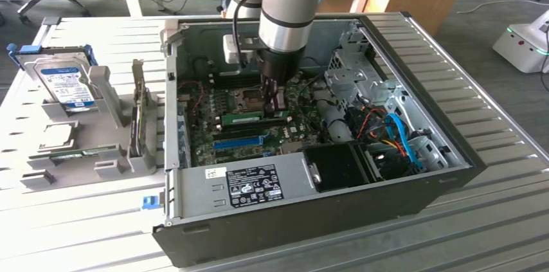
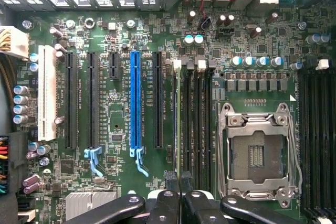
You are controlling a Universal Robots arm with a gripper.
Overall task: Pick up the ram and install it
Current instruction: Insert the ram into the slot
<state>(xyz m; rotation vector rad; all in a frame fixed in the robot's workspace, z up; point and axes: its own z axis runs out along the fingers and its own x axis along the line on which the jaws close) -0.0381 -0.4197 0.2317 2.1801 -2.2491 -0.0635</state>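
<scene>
Claw (image 2: 180,179) up close, black pads drawn together over one end of the ram (image 2: 177,119), which stands edge-up along a memory slot between the blue slot (image 2: 135,103) and the CPU socket (image 2: 258,153), long axis running straight away from the pads. Across the exterior view, left to right, the stick runs along the board with the claw at its right end. Whether the pads pinch its edge or just press on it is hidden.
</scene>
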